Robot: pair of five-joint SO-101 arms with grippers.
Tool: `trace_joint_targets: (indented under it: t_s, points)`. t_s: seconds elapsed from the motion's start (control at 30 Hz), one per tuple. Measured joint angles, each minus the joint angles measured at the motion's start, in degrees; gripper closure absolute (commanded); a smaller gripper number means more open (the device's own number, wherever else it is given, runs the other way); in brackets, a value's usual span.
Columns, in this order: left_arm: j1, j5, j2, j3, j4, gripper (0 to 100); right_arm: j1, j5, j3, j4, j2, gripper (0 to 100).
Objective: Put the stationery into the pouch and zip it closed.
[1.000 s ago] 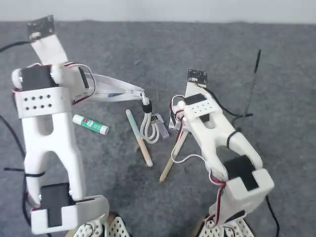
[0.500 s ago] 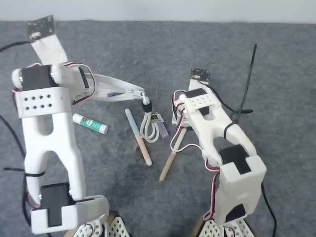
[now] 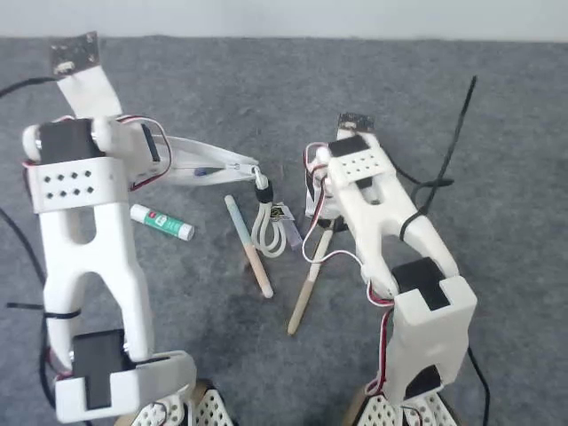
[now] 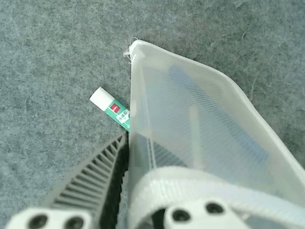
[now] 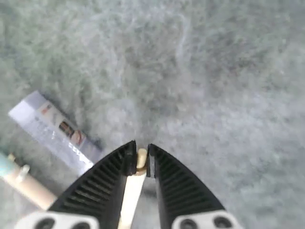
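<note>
My left gripper (image 4: 141, 160) is shut on one end of the translucent mesh pouch (image 4: 200, 124), holding it off the grey mat; a blue item shows faintly inside. The pouch (image 3: 209, 165) reaches toward the middle, with its zip pull and white cord loop (image 3: 266, 226) hanging at the tip. A green-and-white glue stick (image 3: 162, 224) lies beside it. A teal-capped pen (image 3: 247, 245) lies on the mat. My right gripper (image 5: 141, 149) is shut on the far end of a wooden pencil (image 5: 138, 164), which runs back along the mat (image 3: 303, 293).
A small eraser in a printed sleeve (image 5: 53, 125) lies next to the cord loop and the pencil's gripped end. Black cables trail at the right (image 3: 448, 169) and left edges. Grey carpet (image 3: 497, 106) lies open behind and to the right of the arms.
The right arm has closed its gripper on the pencil's far end and risen a little. The left arm and pouch have stayed put.
</note>
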Motion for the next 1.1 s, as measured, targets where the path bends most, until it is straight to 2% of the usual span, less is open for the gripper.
trace_joint_targets:
  t_s: [0.1,0.37,0.6,0.87,1.1]
  points:
    - [0.0,0.0,0.0,0.0,0.0,99,0.0,0.7,-4.6,6.7,0.0,99.2]
    - [0.0,0.0,0.0,0.0,0.0,99,0.0,8.6,-13.5,19.1,0.0,99.2]
    - [0.0,0.0,0.0,0.0,0.0,99,-0.1,10.7,-13.4,19.3,-2.5,99.2]
    - [0.0,0.0,-0.1,0.5,-0.1,99,-4.4,10.9,-4.6,19.3,-21.7,99.2]
    - [-0.1,0.0,-0.9,3.3,-3.3,99,-6.8,10.9,-3.2,19.3,-36.1,99.2]
